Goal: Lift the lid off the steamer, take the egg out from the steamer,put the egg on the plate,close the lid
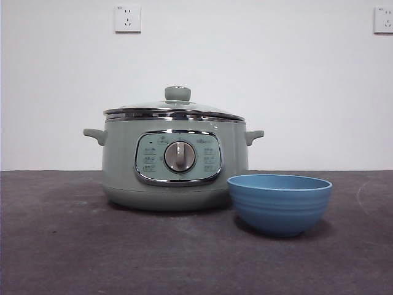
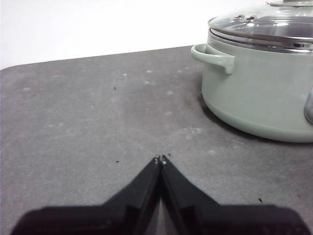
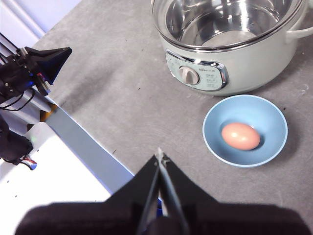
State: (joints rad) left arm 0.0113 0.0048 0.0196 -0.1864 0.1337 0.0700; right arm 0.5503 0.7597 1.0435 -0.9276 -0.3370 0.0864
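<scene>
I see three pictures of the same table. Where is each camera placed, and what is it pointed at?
Front view: low at table height, looking level at the steamer, its lid and the plate; no robot parts show.
Left wrist view: on the left arm, looking across the table at the steamer's side; left gripper shut.
Right wrist view: high on the right arm, looking down on steamer, plate and egg; right gripper shut.
All three share the steamer.
</scene>
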